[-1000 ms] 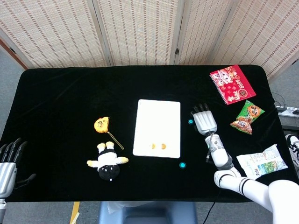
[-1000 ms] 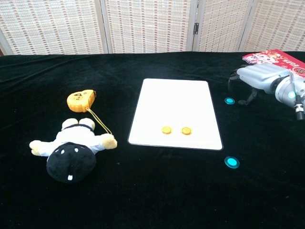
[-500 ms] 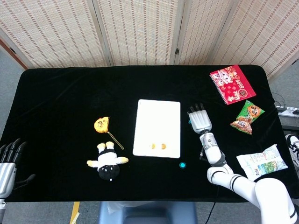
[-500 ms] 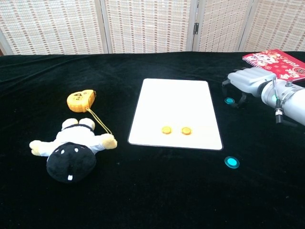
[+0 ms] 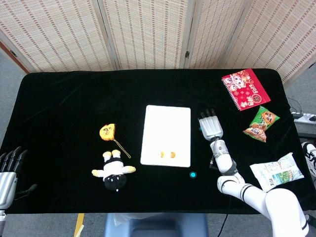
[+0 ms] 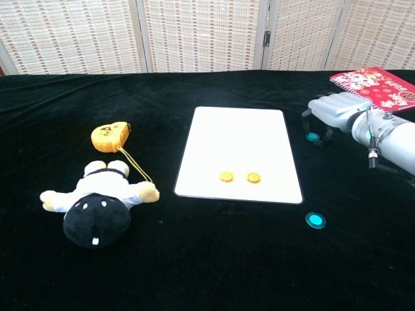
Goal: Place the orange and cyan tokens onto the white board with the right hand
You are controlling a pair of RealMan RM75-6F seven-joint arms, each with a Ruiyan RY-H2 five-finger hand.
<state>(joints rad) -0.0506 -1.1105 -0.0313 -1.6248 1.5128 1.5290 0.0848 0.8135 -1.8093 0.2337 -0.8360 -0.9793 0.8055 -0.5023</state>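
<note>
Right robot hand [image 6: 331, 111] hovered over the far small round cyan token [image 6: 313, 137], fingers curled down around it, nothing gripped as far as I could tell. Token sat on the black cloth just right of the flat white rectangular board [image 6: 237, 129], directly under the fingertips. Second cyan token [image 6: 315, 219] lay nearer the robot, off the board's near right corner. Two orange tokens [image 6: 239, 176] were already on the board. Left hand [image 5: 9, 170] was far off, fingers apart

Orange tokens [image 6: 239, 176] on white board [image 6: 240, 139]; cyan tokens [image 6: 315, 219] on black table [image 6: 194, 259].
</note>
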